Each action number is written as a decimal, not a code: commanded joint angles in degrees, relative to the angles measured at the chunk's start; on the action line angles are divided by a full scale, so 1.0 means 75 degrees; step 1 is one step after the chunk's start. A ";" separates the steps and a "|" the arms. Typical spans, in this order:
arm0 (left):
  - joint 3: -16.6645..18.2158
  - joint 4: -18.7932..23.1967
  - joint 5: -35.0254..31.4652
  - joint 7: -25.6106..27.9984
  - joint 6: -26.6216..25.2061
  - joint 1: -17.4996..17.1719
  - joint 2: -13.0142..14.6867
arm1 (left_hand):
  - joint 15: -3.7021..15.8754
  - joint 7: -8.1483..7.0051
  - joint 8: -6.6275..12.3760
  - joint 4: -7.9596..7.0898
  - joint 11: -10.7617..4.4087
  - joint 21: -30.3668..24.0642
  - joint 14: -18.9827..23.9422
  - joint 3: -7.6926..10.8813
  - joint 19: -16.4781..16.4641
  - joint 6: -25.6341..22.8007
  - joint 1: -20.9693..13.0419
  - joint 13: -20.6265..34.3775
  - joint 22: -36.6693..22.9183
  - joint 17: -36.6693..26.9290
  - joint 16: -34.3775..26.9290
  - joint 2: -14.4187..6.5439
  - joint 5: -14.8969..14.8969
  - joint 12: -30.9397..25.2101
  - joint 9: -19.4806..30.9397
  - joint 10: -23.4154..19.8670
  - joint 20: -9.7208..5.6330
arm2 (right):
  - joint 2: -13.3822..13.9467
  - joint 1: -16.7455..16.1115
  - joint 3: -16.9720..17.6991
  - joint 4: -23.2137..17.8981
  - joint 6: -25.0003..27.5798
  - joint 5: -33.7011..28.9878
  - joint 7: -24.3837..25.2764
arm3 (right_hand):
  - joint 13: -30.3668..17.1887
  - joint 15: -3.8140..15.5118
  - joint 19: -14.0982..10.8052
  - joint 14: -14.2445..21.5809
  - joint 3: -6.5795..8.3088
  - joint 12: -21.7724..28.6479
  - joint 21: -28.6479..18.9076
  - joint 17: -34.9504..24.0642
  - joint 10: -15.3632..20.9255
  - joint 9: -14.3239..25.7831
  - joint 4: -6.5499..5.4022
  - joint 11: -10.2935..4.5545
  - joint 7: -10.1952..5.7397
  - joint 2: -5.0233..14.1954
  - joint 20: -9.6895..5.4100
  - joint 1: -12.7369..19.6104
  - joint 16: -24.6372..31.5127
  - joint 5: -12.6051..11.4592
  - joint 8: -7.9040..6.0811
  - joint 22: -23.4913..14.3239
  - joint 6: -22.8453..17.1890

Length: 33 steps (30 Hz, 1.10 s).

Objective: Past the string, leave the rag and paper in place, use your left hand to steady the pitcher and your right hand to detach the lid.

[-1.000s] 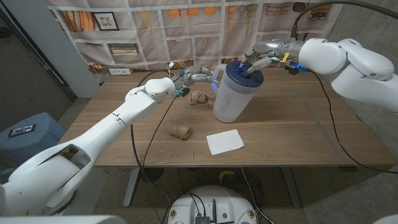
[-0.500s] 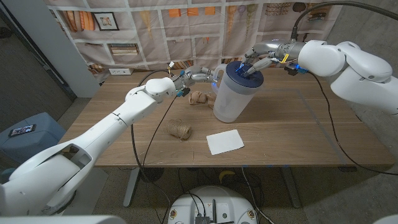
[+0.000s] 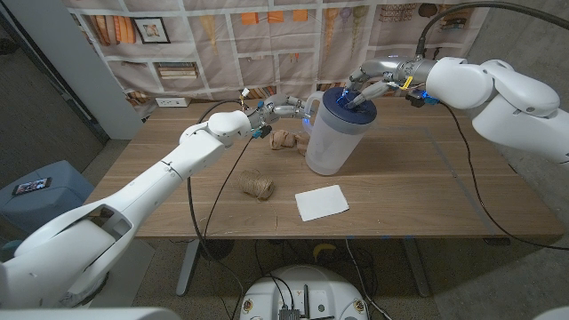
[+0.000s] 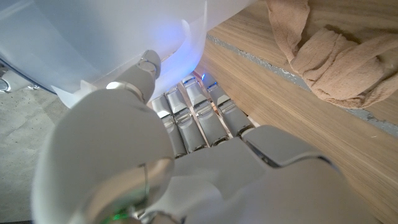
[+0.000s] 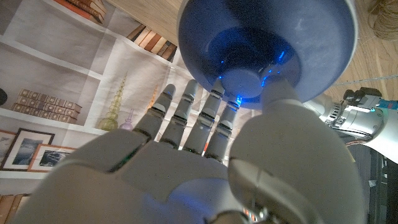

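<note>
Pitcher (image 3: 331, 133) upright on the wooden table (image 3: 418, 187), just past the string (image 3: 256, 185), rag (image 3: 283, 140) beside it, paper (image 3: 322, 203) in front. Probably light, stiff, slick plastic — best braced at the handle, lid (image 3: 348, 104) taken by its centre knob. Left hand (image 3: 289, 108) closed on the pitcher's handle, fingers partly curled round it. Right hand (image 3: 364, 92) atop the lid, fingers pinching the knob — lid not yet off.

The pitcher (image 3: 331, 138) stands near the table's (image 3: 427, 196) middle, toward the far edge, lid (image 3: 348, 108) on top. The rag (image 3: 283, 140) lies just left of it. The string (image 3: 256, 185) lies nearer the front edge, left of the paper (image 3: 322, 203).
</note>
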State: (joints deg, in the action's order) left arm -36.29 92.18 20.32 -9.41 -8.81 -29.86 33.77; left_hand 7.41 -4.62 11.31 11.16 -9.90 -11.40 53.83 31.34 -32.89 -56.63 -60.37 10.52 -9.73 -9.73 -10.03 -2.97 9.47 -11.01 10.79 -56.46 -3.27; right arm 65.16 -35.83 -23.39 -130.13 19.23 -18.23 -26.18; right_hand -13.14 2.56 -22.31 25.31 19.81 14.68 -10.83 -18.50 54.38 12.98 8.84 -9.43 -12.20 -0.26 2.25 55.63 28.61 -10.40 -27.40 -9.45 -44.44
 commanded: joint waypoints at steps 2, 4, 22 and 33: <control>-0.0029 -0.0088 -0.0034 -0.0074 0.0058 0.0029 -0.0009 | 0.0773 0.0142 0.0054 -0.0153 -0.0032 0.0012 0.0084 0.0187 -0.0057 -0.0206 0.0369 0.0045 -0.0024 -0.0016 -0.0048 -0.0415 0.0054 -0.0019 0.0046 -0.0059 -0.1112 | -0.0052 0.0103 -0.0014 0.0070 -0.0037 0.0023 -0.0014 | -0.0032 0.1130 -0.0056 0.0138 -0.0039 0.0028 -0.0006 -0.0064 0.0591 -0.0033 0.0007 -0.0441 -0.0064 0.0434 -0.0081 0.0240 0.0116 -0.0006 -0.0094 -0.0014 -0.0246; -0.0024 -0.0094 -0.0030 -0.0070 0.0066 0.0024 -0.0015 | 0.0778 0.0139 0.0056 -0.0150 -0.0031 0.0013 0.0081 0.0189 -0.0055 -0.0209 0.0367 0.0045 -0.0024 -0.0015 -0.0046 -0.0415 0.0055 -0.0018 0.0046 -0.0056 -0.1113 | -0.0056 0.0130 -0.0018 0.0093 -0.0052 0.0061 -0.0055 | -0.0029 0.1134 -0.0070 0.0149 -0.0046 0.0028 -0.0009 -0.0065 0.0622 -0.0042 0.0008 -0.0441 -0.0063 0.0456 -0.0095 0.0253 0.0128 -0.0002 -0.0102 -0.0014 -0.0280; -0.0058 -0.0148 -0.0076 -0.0153 0.0122 0.0063 -0.0020 | 0.0777 0.0118 0.0055 -0.0146 -0.0044 0.0020 0.0067 0.0192 -0.0034 -0.0198 0.0377 0.0046 -0.0025 -0.0015 -0.0041 -0.0408 0.0053 -0.0025 0.0048 -0.0087 -0.1117 | 0.0000 0.0297 -0.0037 0.0092 0.0006 0.0242 -0.0341 | -0.0021 0.1121 -0.0099 0.0193 -0.0083 0.0011 -0.0008 -0.0048 0.0715 -0.0084 -0.0018 -0.0439 -0.0065 0.0574 -0.0123 0.0269 0.0155 0.0025 -0.0102 -0.0013 -0.0362; -0.0088 -0.0170 -0.0144 -0.0201 0.0157 0.0106 -0.0016 | 0.0777 0.0125 0.0065 -0.0151 -0.0050 0.0018 0.0080 0.0194 -0.0035 -0.0220 0.0385 0.0046 -0.0025 -0.0019 -0.0050 -0.0416 0.0053 -0.0019 0.0049 -0.0081 -0.1113 | 0.0030 0.0393 -0.0052 0.0072 0.0001 0.0305 -0.0427 | -0.0017 0.1124 -0.0108 0.0201 -0.0100 -0.0002 -0.0007 -0.0033 0.0735 -0.0098 -0.0028 -0.0437 -0.0061 0.0597 -0.0125 0.0251 0.0144 0.0030 -0.0094 -0.0013 -0.0375</control>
State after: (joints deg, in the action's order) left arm -36.64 91.25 19.66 -10.61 -7.88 -29.49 33.73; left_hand 7.60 -4.70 11.48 11.16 -10.13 -11.40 54.02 31.34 -32.88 -56.71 -60.06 10.81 -9.73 -9.76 -10.00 -2.66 9.58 -10.99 11.07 -56.69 -3.27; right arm 65.11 -33.58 -23.66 -129.39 19.09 -16.88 -28.09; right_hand -13.20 2.77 -23.03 26.33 19.18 14.63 -10.83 -18.60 55.24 12.09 8.89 -8.66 -11.59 -0.03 1.53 55.40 29.45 -10.13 -28.06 -9.45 -45.65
